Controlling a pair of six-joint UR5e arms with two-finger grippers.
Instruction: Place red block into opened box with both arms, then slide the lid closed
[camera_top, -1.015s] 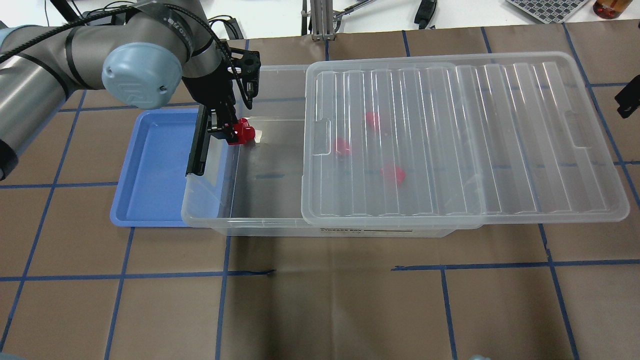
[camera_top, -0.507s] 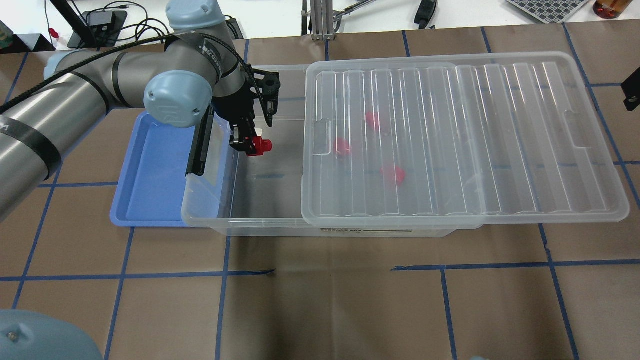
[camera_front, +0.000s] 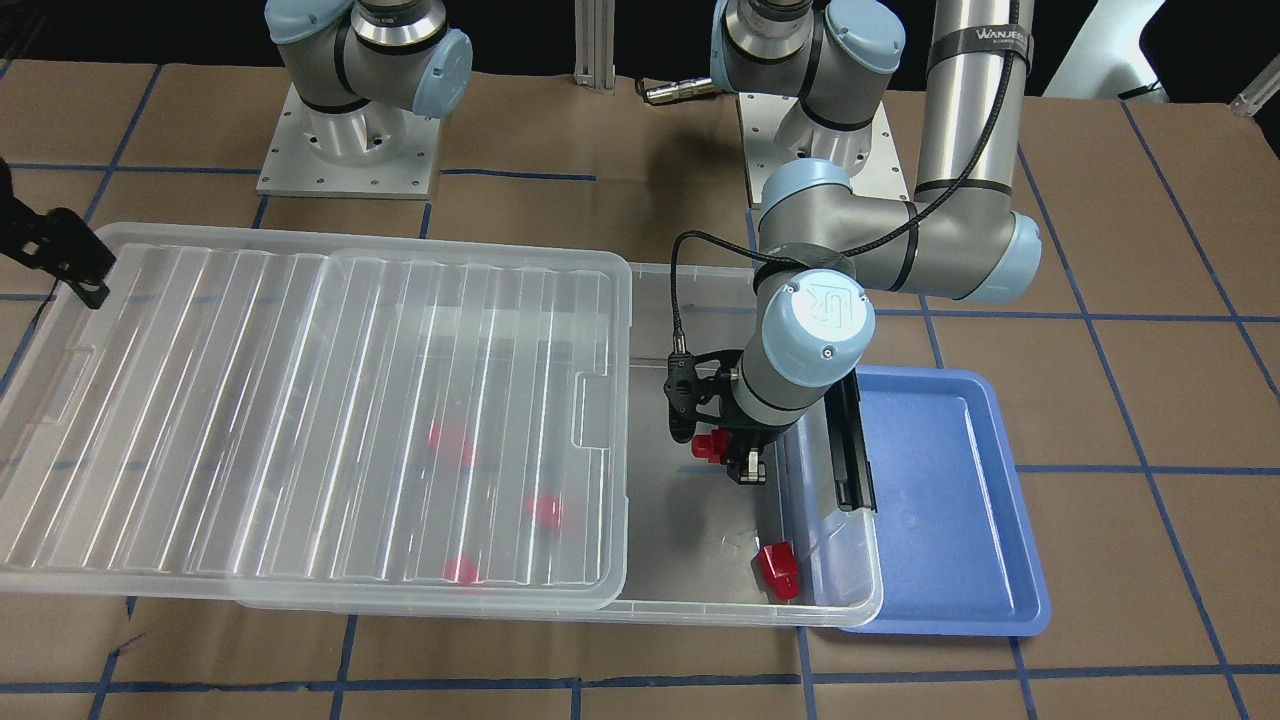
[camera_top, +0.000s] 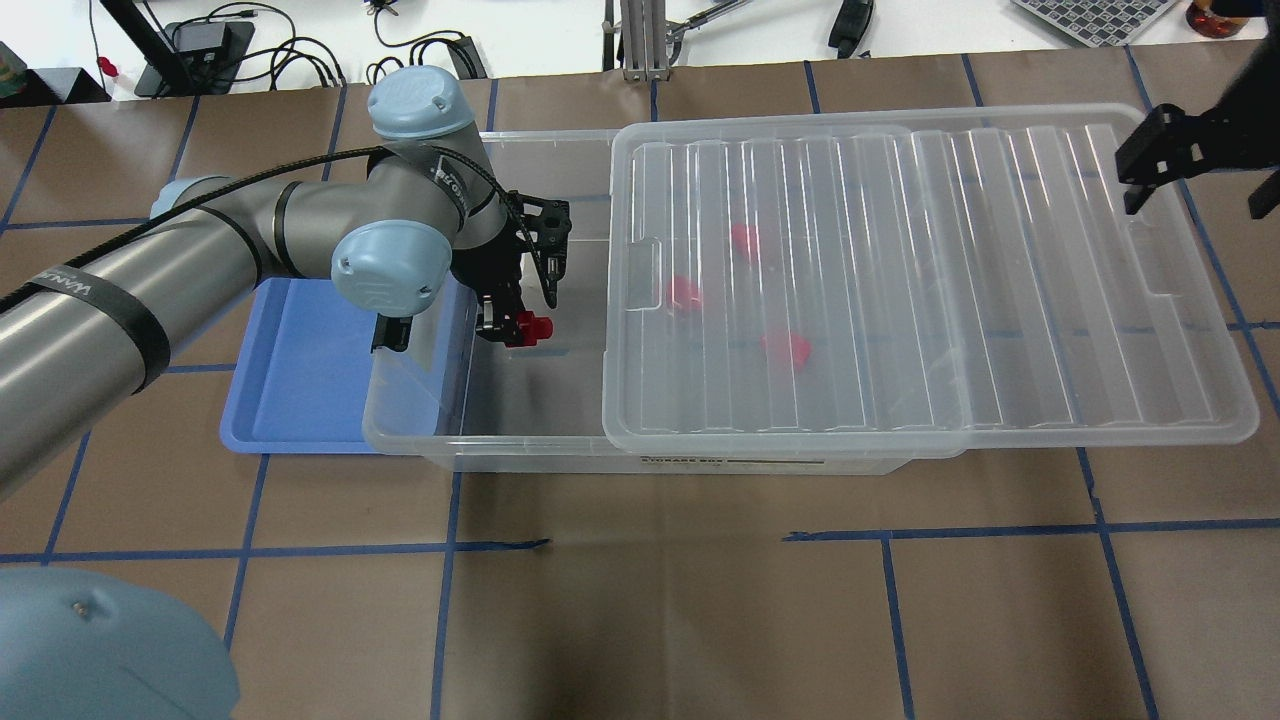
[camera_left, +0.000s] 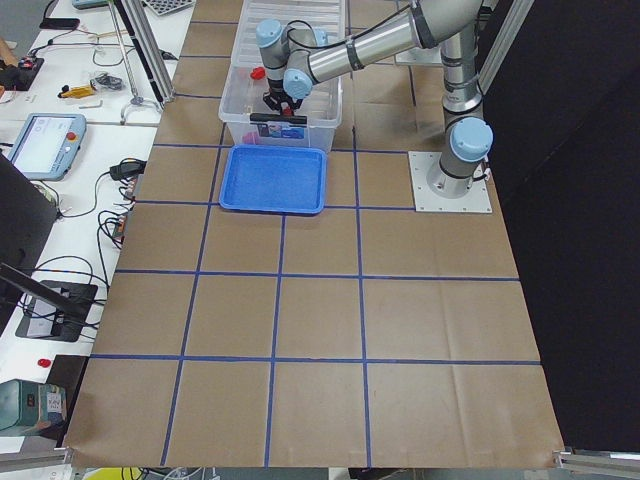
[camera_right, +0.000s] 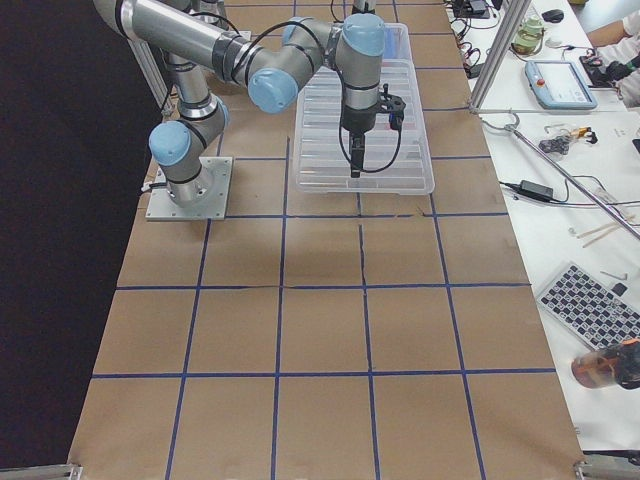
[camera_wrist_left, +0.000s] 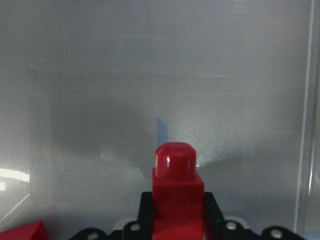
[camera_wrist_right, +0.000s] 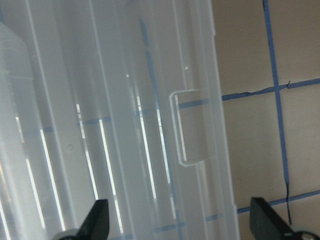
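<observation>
I see the L gripper (camera_top: 508, 326) clamped on a red block (camera_top: 534, 327), stub end pointing out past the fingertips, over the uncovered end of the box (camera_top: 420, 440). I can't tell if it touches the floor. Another red block (camera_front: 778, 570) lies in that open end, near the wall w/ the black latch bar (camera_front: 852, 450). Three more red blocks (camera_top: 787, 348) show thru the lid (camera_top: 1000, 280), which covers the rest of the box. R gripper (camera_wrist_right: 181, 227): jaws wide apart, above the lid's notch tab (camera_wrist_right: 187, 127). Blue tray (camera_top: 300, 370) sits at the latch end.
</observation>
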